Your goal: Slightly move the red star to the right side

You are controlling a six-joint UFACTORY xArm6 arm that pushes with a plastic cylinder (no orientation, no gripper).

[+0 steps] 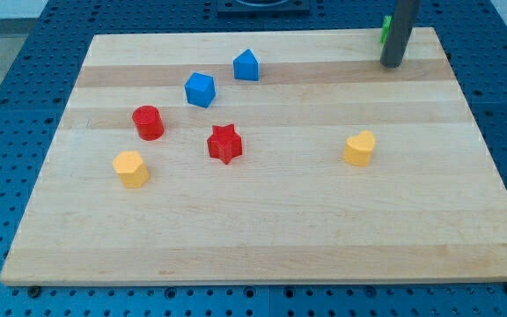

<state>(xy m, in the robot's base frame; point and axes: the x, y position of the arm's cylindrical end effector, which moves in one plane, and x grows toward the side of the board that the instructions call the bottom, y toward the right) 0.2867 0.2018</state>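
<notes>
Nearest on the wooden worktop point(262, 246) sit a yellow hexagonal block point(131, 168) at left and a yellow heart block point(359, 148) at right. The red star point(224, 143) lies left of centre, with a red cylinder point(148, 122) just left of it. It looks light, rigid and easy to slide, so I judge a push against its left points best. Farther off are two blue blocks point(200, 89) point(246, 65). My tip point(392, 63), the tool, holds nothing at the far right, well apart from the star, beside a partly hidden green block point(383, 30).

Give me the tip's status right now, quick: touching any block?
My tip: no gripper, touching nothing I can confirm; at the board's top right, beside a partly hidden green block, far from the red star.
</notes>
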